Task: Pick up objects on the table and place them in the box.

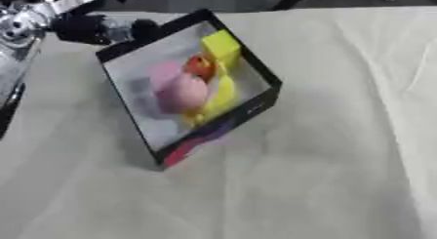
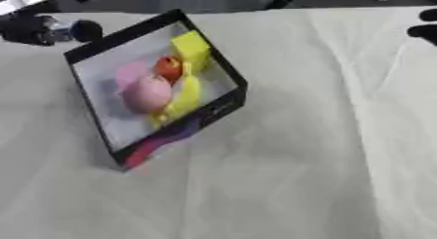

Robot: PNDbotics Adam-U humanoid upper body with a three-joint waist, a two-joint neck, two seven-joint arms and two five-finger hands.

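A black-rimmed box (image 1: 256, 102) sat on the desk (image 1: 324, 174), which was covered with a pale cloth, toward the far left, turned at an angle. Inside it lay a yellow block (image 1: 221, 45) at the far corner, a small red-orange round thing (image 1: 198, 66) just beside it, a pink ball (image 1: 183, 92) nearer the middle, and a long yellow thing (image 1: 220, 97) (banana-like) along the right wall — all close together, touching or nearly so. The left robot hand (image 1: 94, 29) was at the box's far-left corner; its fingers were released. The right robot hand (image 2: 424, 29) only showed as dark fingertips at the right edge — grip state can't be told.
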